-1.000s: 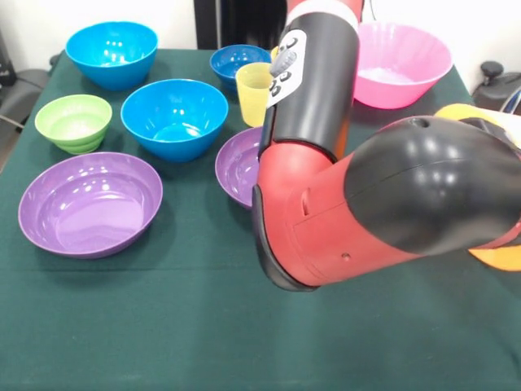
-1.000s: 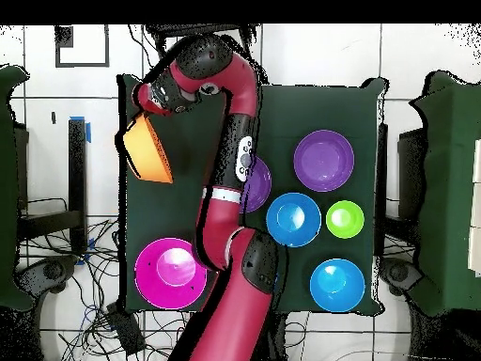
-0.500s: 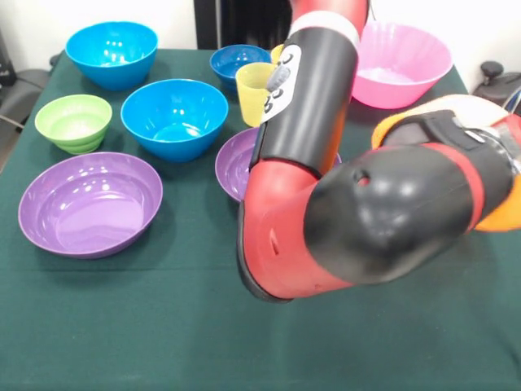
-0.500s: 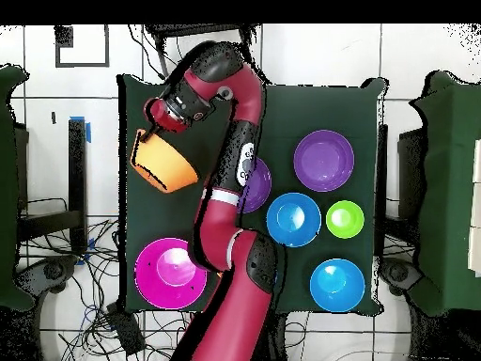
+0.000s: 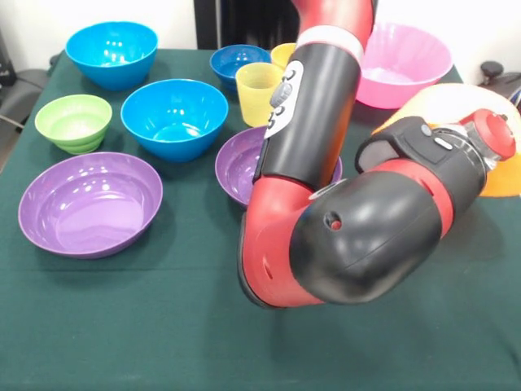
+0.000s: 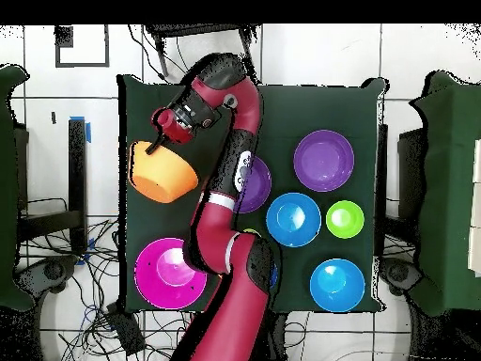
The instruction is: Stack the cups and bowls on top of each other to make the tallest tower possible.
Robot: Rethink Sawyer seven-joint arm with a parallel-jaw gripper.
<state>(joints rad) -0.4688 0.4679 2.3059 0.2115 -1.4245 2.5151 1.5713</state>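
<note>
My gripper (image 6: 157, 145) is shut on the rim of the large yellow-orange bowl (image 6: 165, 172), held tilted above the cloth at the table's left side in the overhead view. From the front this bowl (image 5: 498, 175) shows at the right, behind my wrist, which hides the fingers. The pink bowl (image 5: 407, 59) stands behind it. Two bright blue bowls (image 5: 111, 50) (image 5: 174, 116), a small dark blue bowl (image 5: 236, 60), a green bowl (image 5: 73, 122) and a purple bowl (image 5: 89, 202) stand on the left. A second purple bowl (image 5: 242, 164) is half hidden by my arm. The yellow cup (image 5: 256, 91) and the orange cup (image 5: 282, 54) stand upright.
My bulky red and black arm (image 5: 342, 228) fills the middle of the front view and reaches over the table's centre. The green cloth (image 5: 146, 326) covers the whole table. Chairs and cables lie around the table's edges in the overhead view.
The wrist has turned and carried the yellow-orange bowl inward from the table's edge, toward the pink bowl, tipping it from on edge to a flatter tilt. The other bowls and cups have not moved.
</note>
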